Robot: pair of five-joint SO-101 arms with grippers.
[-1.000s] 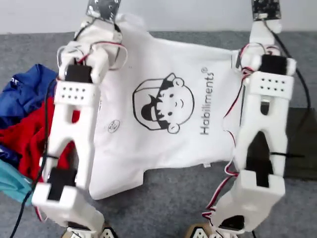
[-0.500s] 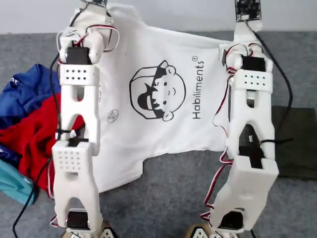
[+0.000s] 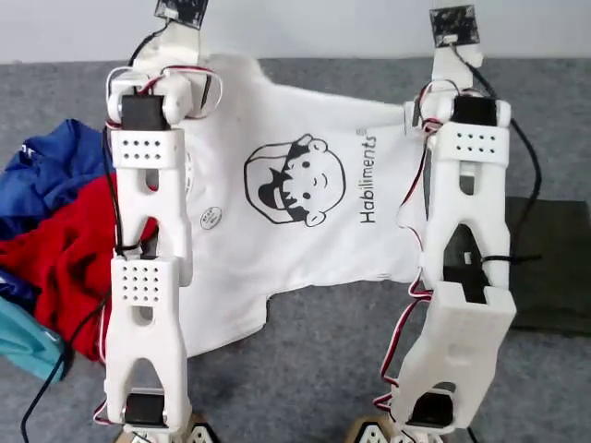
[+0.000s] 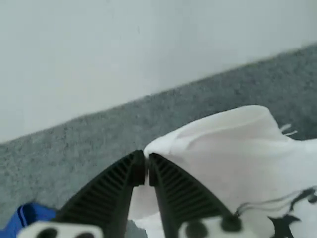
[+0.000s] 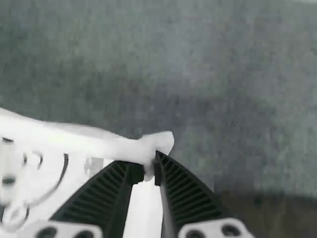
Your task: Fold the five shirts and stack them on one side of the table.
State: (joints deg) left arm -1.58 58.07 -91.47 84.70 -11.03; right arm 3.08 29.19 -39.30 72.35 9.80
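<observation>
White shirt (image 3: 277, 268) — left pincer (image 4: 146, 166) and right pincer (image 5: 149, 171) each clamp its bunched edge.

Spread shirt (image 3: 305, 254) at centre, heap of shirts (image 3: 55, 249) to its left, mat (image 3: 554, 268) to its right

Grey felt-like table top (image 3: 314, 369) runs back to a plain white wall (image 3: 323, 28), w/ a dark flat rectangular mat (image 3: 563, 277) at its right edge.
</observation>
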